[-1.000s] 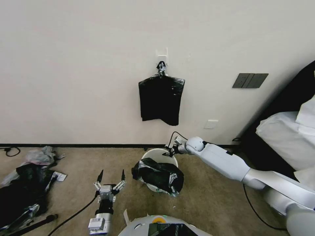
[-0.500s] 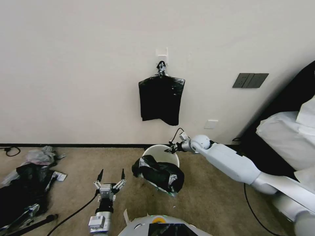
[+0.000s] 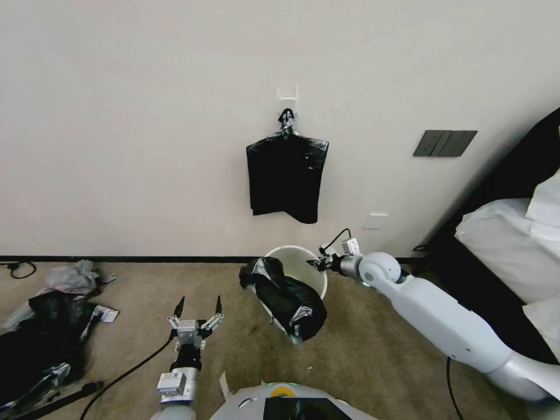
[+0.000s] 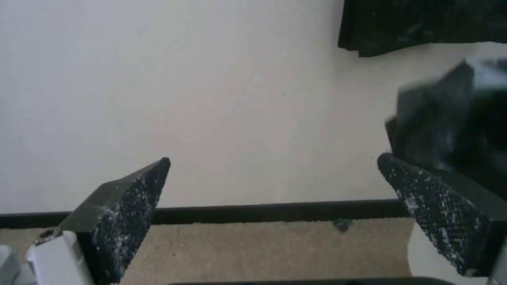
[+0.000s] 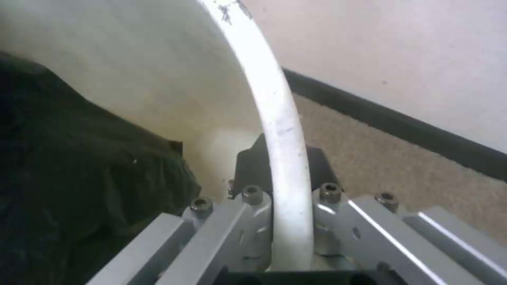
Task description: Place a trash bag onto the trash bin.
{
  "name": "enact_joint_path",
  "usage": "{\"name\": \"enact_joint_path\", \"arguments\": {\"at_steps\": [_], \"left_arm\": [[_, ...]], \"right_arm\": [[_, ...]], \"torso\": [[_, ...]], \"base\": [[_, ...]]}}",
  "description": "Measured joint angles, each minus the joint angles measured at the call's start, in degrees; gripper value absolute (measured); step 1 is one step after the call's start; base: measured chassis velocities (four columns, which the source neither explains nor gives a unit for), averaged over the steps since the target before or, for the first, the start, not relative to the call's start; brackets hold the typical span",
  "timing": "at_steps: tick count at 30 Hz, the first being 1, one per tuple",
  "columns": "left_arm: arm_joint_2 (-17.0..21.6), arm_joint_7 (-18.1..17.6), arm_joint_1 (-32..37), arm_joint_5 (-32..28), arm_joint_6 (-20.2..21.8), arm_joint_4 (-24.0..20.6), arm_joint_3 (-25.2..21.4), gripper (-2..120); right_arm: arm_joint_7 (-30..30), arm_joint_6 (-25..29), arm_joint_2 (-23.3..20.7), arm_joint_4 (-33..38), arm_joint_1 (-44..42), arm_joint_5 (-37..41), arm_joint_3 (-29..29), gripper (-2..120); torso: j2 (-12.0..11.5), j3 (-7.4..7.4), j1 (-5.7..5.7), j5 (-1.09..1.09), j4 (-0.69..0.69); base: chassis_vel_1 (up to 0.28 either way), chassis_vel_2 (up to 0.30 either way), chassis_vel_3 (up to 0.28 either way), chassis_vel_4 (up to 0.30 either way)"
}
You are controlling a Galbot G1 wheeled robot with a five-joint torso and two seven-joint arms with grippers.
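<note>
Trash bin [image 3: 303, 262] rim sits clamped in right gripper [image 3: 319, 263]; trash bag [image 3: 286, 297] drapes its near side. Left gripper [image 3: 197, 311] idle, fingers spread.

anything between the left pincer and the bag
Nothing visible. The left pincer hangs open over bare carpet, and the gap to the bag draped over the bin is free. The right pincer grips the bin's rim on the right side.

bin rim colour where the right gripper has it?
Cream-white. The right wrist view shows it best: the right gripper is clamped on the trash bin rim.
</note>
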Motion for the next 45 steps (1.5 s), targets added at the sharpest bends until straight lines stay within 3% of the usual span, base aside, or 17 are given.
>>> {"name": "enact_joint_path", "arguments": {"at_steps": [9, 11, 16, 22, 33, 45], "left_arm": [[0.97, 0.01, -0.51, -0.85, 0.4, -0.13, 0.28, 100], [1.26, 0.01, -0.87, -1.28, 0.58, -0.07, 0.39, 100], [1.37, 0.01, -1.22, -1.63, 0.83, 0.09, 0.49, 100], [1.1, 0.0, -1.2, -2.48, 0.85, 0.52, 0.53, 100], [-0.29, 0.0, -0.99, -2.49, -0.04, 0.85, 0.58, 100], [-0.17, -0.02, -1.2, -2.38, -0.19, 1.29, 0.53, 100]], "right_arm": [[10.84, 0.0, -1.25, 3.69, -6.24, 7.2, 5.55, 2], [18.74, 0.02, 0.31, 5.73, -10.58, 11.58, 8.63, 2], [26.33, 0.04, 3.28, 7.95, -15.41, 15.17, 11.99, 2], [41.46, 0.25, 8.84, 12.81, -22.22, 19.09, 16.29, 2], [44.88, 3.7, 16.46, 15.96, -30.91, 10.38, 20.23, 2], [45.6, 4.24, 18.81, 14.75, -32.64, 5.56, 17.33, 2]], "torso": [[0.0, 0.0, 0.0, 0.0, -0.01], [0.0, 0.0, 0.0, 0.02, 0.0], [0.0, 0.0, 0.0, 0.01, 0.0], [0.0, 0.0, 0.0, 0.0, 0.0], [0.0, 0.0, 0.0, 0.0, 0.0], [0.0, 0.0, 0.0, 0.0, 0.0]], "base": [[0.0, 0.0, 0.0, 0.0], [0.0, 0.0, 0.0, 0.0], [0.0, 0.0, 0.0, 0.0], [0.0, 0.0, 0.0, 0.0], [0.0, 0.0, 0.0, 0.0], [0.0, 0.0, 0.0, 0.0]]}}
